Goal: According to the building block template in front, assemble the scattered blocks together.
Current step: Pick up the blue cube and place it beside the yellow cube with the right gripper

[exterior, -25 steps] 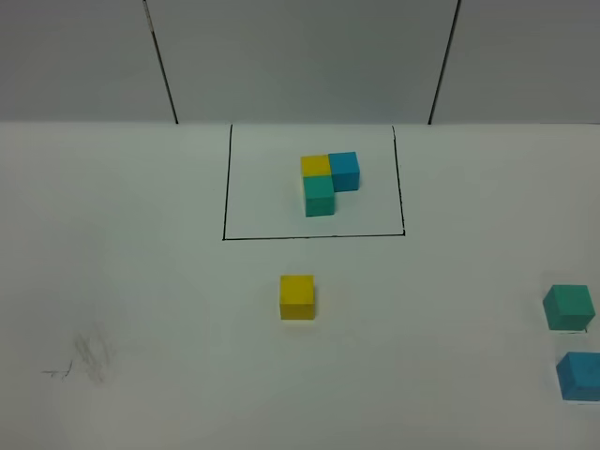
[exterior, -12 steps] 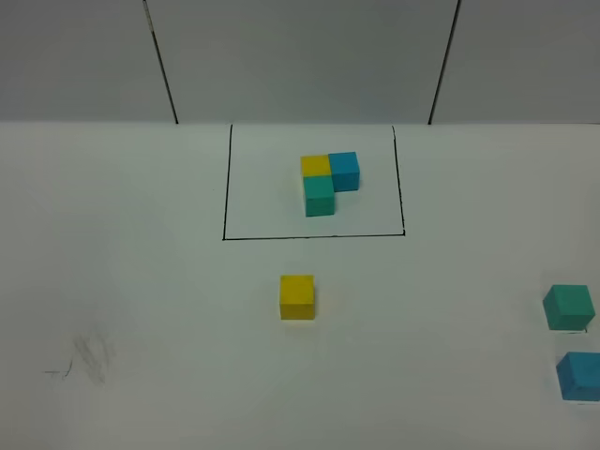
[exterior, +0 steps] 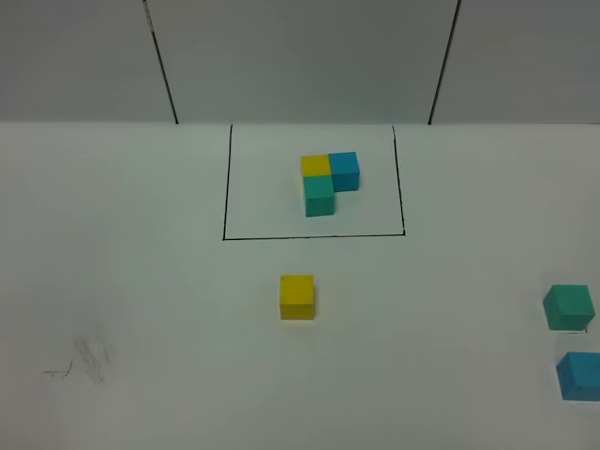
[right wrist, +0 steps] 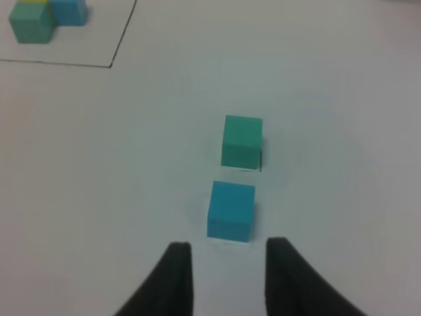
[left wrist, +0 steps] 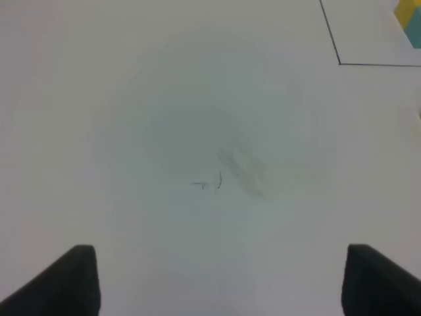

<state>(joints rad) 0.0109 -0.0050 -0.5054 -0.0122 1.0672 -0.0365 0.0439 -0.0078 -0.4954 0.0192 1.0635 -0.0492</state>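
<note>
The building block template (exterior: 328, 183) is a yellow, blue and teal L inside a black drawn rectangle at the table's back middle. It also shows in the right wrist view (right wrist: 43, 16). The loose yellow cube (exterior: 297, 296) sits in front of the rectangle. The loose teal-green cube (exterior: 568, 307) and blue cube (exterior: 579, 375) sit at the right edge, slightly apart. Neither gripper shows in the exterior view. My right gripper (right wrist: 229, 266) is open, with the blue cube (right wrist: 231, 210) just ahead of its fingertips and the teal-green cube (right wrist: 242, 140) beyond. My left gripper (left wrist: 220, 283) is open and empty over bare table.
Faint pencil scribbles (exterior: 84, 361) mark the white table at the front left and also show in the left wrist view (left wrist: 220, 179). The rectangle's corner (left wrist: 339, 62) shows in the left wrist view. A grey panelled wall (exterior: 300, 56) stands behind the table.
</note>
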